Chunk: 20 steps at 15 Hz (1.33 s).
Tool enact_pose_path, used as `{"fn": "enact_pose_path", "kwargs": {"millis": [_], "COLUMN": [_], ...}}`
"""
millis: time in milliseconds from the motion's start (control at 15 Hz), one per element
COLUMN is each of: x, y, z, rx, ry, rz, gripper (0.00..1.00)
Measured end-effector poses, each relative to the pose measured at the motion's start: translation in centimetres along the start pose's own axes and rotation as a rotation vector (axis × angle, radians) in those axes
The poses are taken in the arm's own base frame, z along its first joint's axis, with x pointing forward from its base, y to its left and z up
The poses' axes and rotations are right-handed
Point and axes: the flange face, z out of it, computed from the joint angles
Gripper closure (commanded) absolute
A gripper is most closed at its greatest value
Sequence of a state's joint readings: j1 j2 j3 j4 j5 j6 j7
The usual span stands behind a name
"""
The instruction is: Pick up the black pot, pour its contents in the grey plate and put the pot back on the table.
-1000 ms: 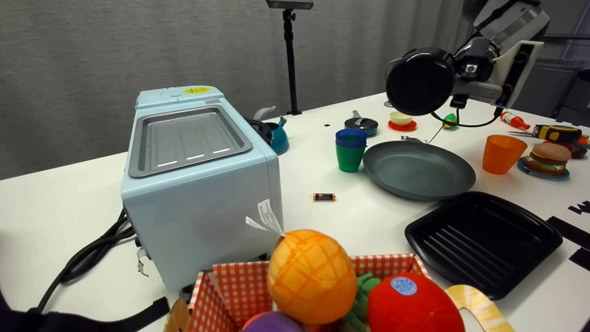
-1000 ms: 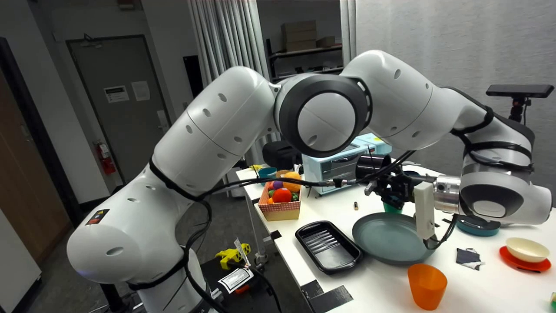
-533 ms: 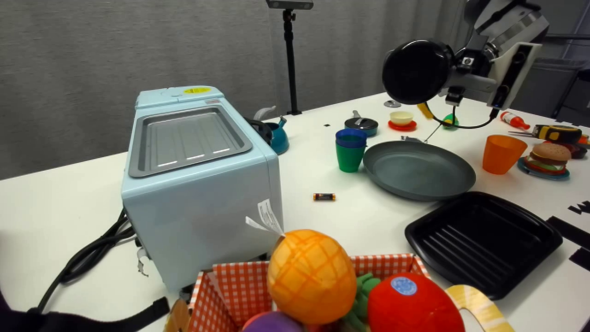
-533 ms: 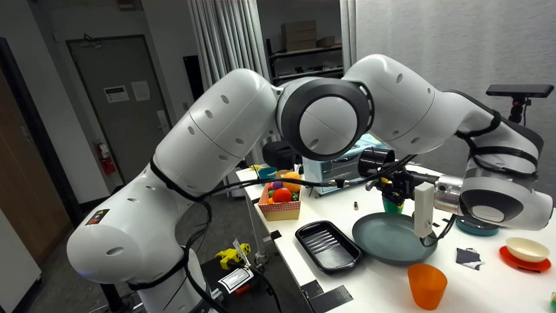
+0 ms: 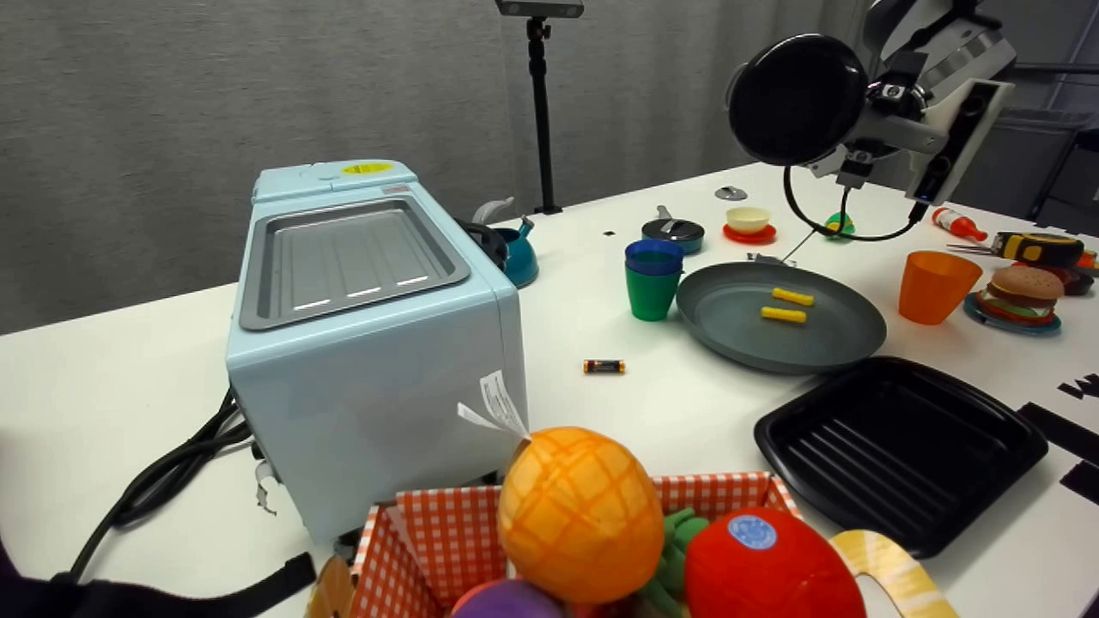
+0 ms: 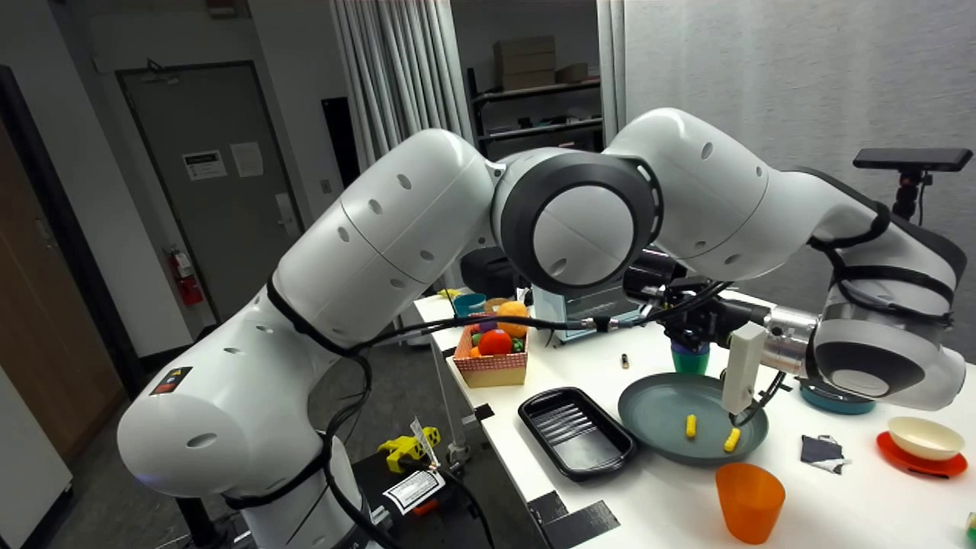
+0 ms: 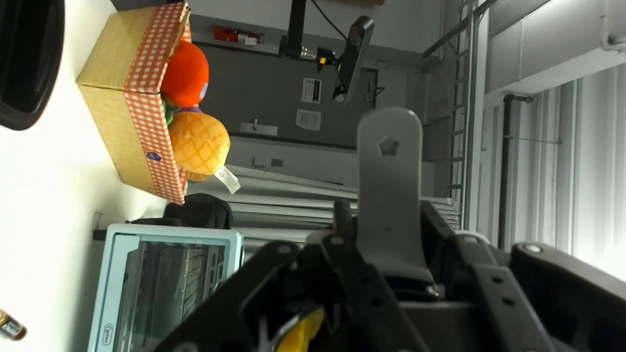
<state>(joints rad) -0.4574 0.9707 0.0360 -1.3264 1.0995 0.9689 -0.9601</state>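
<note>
The black pot [image 5: 797,101] is held in the air on its side, base toward the camera in an exterior view; it also shows in an exterior view [image 6: 650,273]. My gripper [image 5: 867,129] is shut on the pot's grey handle [image 7: 390,190], seen between the fingers in the wrist view. The grey plate [image 5: 713,318] lies on the white table [image 5: 635,429], below the pot. Two yellow pieces [image 5: 783,315] lie in the plate, also seen in an exterior view [image 6: 691,425]. A yellow bit [image 7: 301,335] shows behind the finger linkage; I cannot tell where it lies. The pot's inside is hidden.
A black ridged tray [image 5: 901,446] stands beside the plate. Green and blue stacked cups [image 5: 652,292] and an orange cup [image 5: 936,287] flank it. A light-blue toaster oven [image 5: 378,386] and a basket of toy fruit [image 6: 492,374] stand nearby. A cable hangs under the gripper.
The pot has risen and tipped further over. Yellow seen falling below the pot half a second ago is now two pieces in the plate, which was empty before.
</note>
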Motion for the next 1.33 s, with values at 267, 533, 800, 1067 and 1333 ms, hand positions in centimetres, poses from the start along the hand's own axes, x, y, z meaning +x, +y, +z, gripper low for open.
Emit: {"fn": "enact_pose_path", "kwargs": {"millis": [267,533,800,1067,1333], "x": [0.0,0.2,0.3,0.2,0.0], "y": [-0.1,0.0,0.1,0.1,0.1], "z": [0.1,-0.1,-0.3,-0.7,-1.1], "rx": [0.063,0.105,0.121,0.121,0.103], "ry": [0.004,0.041,0.068,0.078,0.077], "rz": [-0.018,-0.032,-0.027,-0.015,-0.006], "gripper": [0.88,0.88,0.88,0.88,0.88]}}
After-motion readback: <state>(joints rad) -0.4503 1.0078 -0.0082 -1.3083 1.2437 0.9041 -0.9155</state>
